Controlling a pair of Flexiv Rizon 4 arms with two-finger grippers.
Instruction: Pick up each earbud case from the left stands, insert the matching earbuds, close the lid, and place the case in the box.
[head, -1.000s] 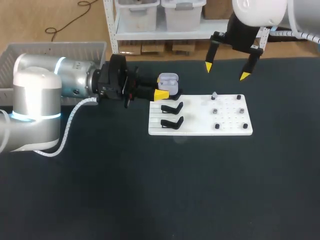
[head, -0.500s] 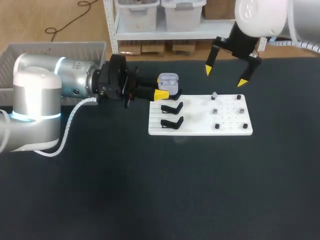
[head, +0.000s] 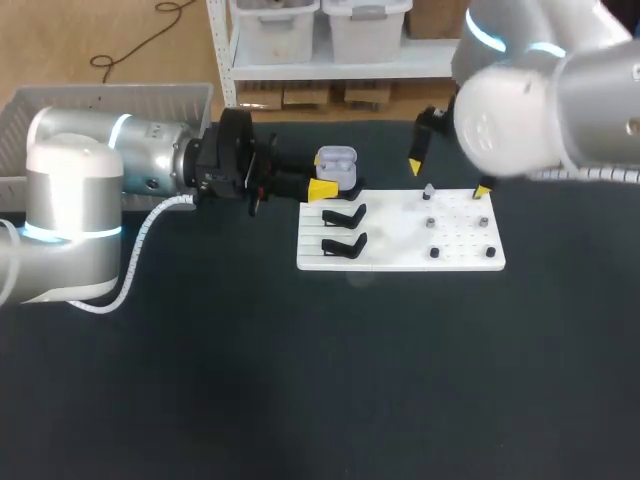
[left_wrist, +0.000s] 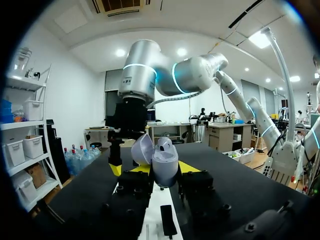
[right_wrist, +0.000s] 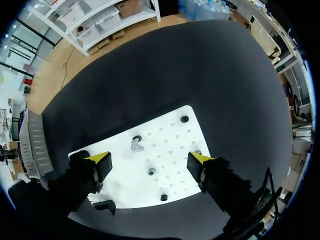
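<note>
While the left gripper (left_wrist: 164, 171) pinches the open pale-lilac plastic earbud case (head: 337, 164) just off the far left corner of the white peg board (head: 400, 256), the right gripper (right_wrist: 149, 161) hovers spread wide over a small grey earbud (right_wrist: 136, 145) on it. Looks like the earbud-grabbing step to me; next up needs a straight drop and a gentle squeeze. Surface is a matte black tabletop (head: 300, 380), with the grey slatted box (head: 110, 100) at far left.

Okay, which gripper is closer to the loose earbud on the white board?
Right. The right gripper hangs open above the earbud, a finger to each side. The left gripper is off the board's far left corner, holding the open earbud case.
</note>
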